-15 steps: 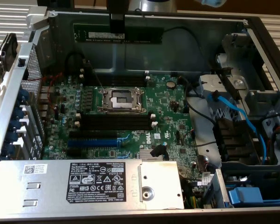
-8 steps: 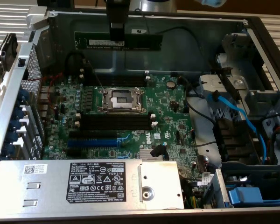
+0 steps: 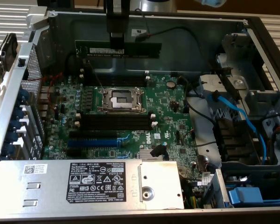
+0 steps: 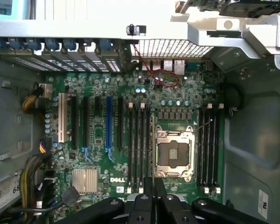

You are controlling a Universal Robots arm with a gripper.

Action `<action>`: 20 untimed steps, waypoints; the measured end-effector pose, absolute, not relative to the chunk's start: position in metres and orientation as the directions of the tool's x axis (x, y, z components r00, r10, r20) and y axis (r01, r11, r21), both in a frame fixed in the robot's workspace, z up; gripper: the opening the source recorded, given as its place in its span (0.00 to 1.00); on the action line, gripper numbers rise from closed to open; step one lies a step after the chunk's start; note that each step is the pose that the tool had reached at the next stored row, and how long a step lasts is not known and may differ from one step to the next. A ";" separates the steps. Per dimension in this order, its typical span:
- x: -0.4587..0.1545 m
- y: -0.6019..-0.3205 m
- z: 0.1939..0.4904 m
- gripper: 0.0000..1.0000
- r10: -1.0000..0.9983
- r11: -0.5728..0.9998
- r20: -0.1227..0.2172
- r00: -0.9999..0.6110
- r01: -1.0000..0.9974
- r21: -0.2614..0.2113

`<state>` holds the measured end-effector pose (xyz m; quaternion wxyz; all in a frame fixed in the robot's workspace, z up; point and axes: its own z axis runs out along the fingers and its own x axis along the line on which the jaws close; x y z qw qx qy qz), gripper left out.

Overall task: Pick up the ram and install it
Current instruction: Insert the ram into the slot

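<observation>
Fig. My end effector [image 3: 116, 41], pressed together on the ram [image 3: 119, 49], pinches it at mid-length by its upper edge. The ram hangs level above the motherboard [image 3: 168, 107], near the middle, beside the CPU socket.

Risks, as I judge them:
- A grip on one narrow spot may let the long stick tilt, so that one end meets a memory slot [image 3: 114, 122] first and jams.
- A slip could drop it onto the open CPU socket [image 3: 120, 99], whose contacts look delicate.
- Pressing off-line could flex the board.

Materials: the ram is a thin, rigid green board with flat black chips and a pale label. The slots are long black plastic channels with white end clips. The socket frame is bright metal.
</observation>
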<state>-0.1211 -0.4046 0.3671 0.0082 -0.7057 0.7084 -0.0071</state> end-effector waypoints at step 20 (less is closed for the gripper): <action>-0.121 -0.410 0.331 0.12 -1.000 0.013 -0.002 -0.013 -1.000 -0.022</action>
